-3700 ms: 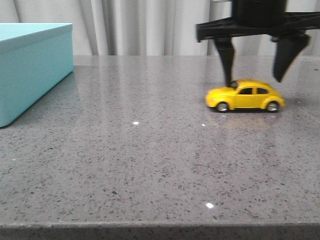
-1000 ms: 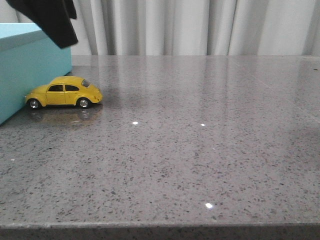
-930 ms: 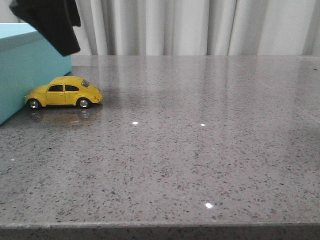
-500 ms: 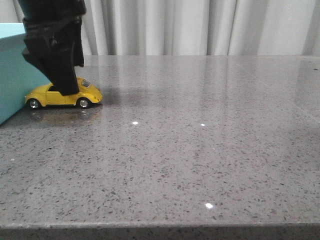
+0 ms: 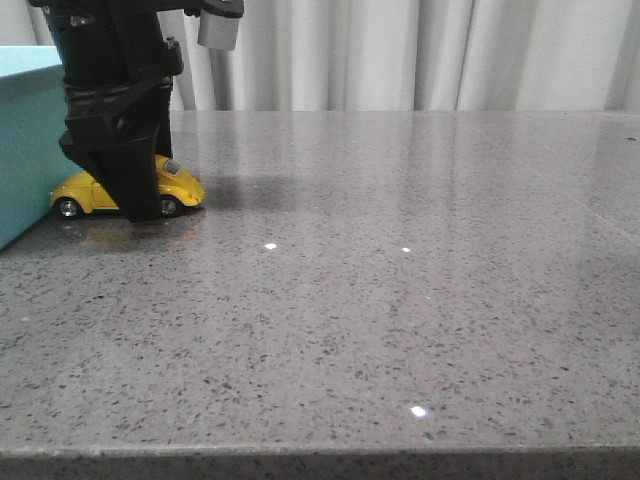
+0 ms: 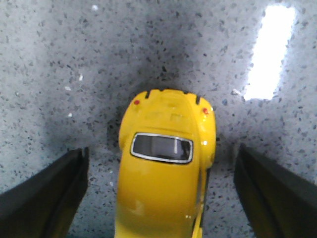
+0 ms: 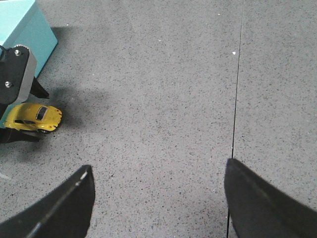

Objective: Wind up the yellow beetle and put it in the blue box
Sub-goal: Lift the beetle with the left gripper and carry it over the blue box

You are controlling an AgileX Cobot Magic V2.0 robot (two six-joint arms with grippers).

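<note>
While the yellow beetle sat on its wheels near the tabletop's far left edge, beside the blue box, the left claw straddled it, spread wide and touching nothing. Gripping and boxing remained undone. The right claw hung open, well apart.
</note>
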